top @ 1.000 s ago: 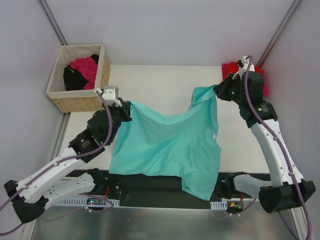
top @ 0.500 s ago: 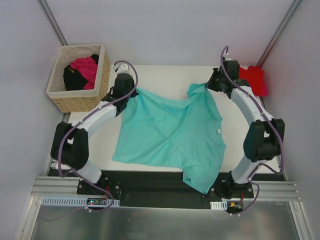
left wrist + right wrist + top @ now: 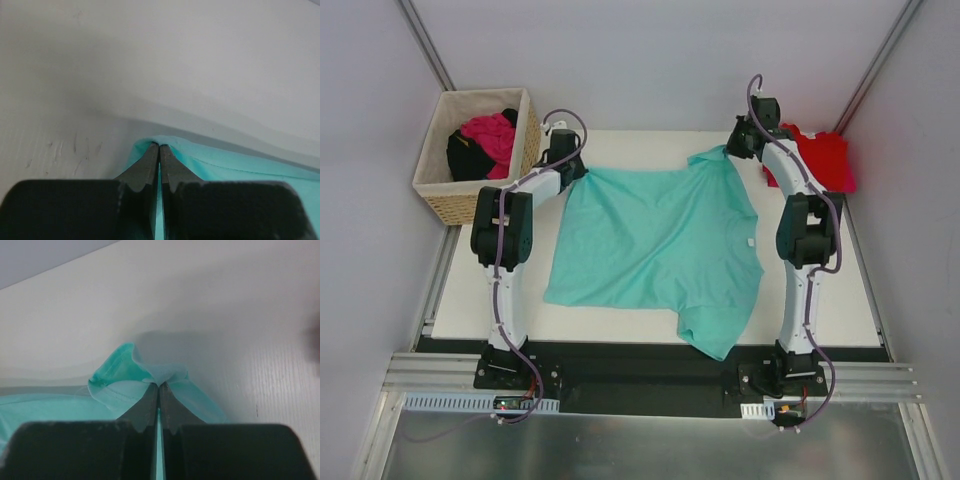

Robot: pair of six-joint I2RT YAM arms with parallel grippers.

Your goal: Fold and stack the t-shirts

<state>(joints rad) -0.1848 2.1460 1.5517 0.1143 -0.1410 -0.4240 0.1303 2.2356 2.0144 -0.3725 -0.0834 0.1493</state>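
A teal t-shirt (image 3: 655, 245) lies spread on the white table (image 3: 840, 290), its near edge hanging over the table's front. My left gripper (image 3: 582, 172) is shut on the shirt's far left corner; the wrist view shows teal cloth (image 3: 220, 162) pinched between the closed fingers (image 3: 150, 162). My right gripper (image 3: 728, 152) is shut on the far right corner, with teal cloth (image 3: 122, 375) bunched at the fingertips (image 3: 170, 400). A red t-shirt (image 3: 820, 158) lies folded at the table's far right corner, beside the right wrist.
A wicker basket (image 3: 470, 195) stands on the table's far left corner, holding magenta-pink cloth (image 3: 488, 135) and black cloth (image 3: 463, 155). Grey walls close in at the back and sides. A black rail (image 3: 630, 365) runs along the near edge.
Both arms have stretched far out toward the back of the table, carrying the teal shirt's far corners with them. The shirt now lies flatter and farther back.
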